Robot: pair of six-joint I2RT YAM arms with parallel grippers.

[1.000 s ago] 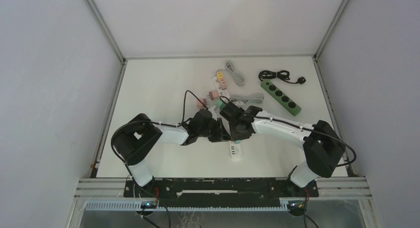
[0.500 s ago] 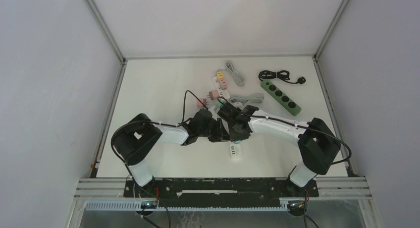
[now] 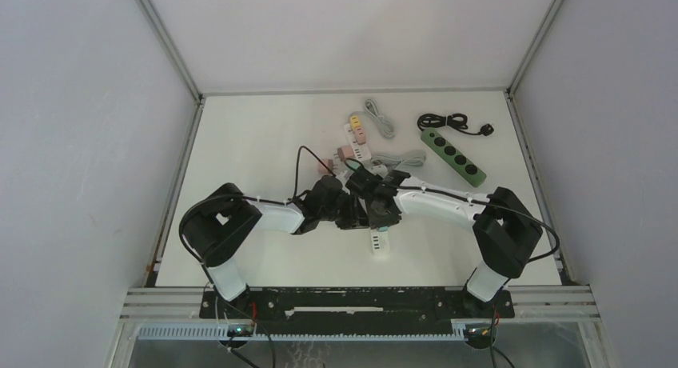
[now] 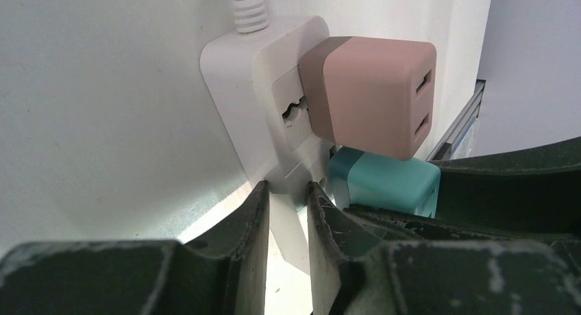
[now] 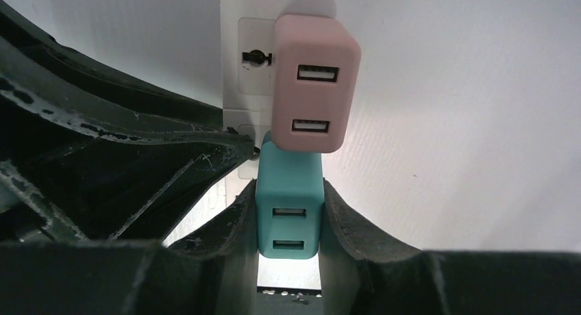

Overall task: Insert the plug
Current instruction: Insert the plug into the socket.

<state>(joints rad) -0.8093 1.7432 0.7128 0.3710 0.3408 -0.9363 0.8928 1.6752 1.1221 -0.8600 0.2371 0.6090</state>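
- Teal plug (image 5: 289, 209) is clamped between the fingers of the right gripper (image 5: 288, 192), at lower centre of the right wrist frame, with its two USB ports turned to the camera.
- Straight beyond it, along the line of the fingers, the socket face of the white power strip (image 5: 255, 27) is met. Whether the prongs are seated cannot be told.
- Its upper end is overlapped by a pink charger (image 5: 315, 89), already plugged in just above.
- The strip is pressed by the left gripper (image 4: 286, 198), low in the left wrist frame, so a straight push by the right arm is judged to be what is needed.
- No brand or writing can be read.
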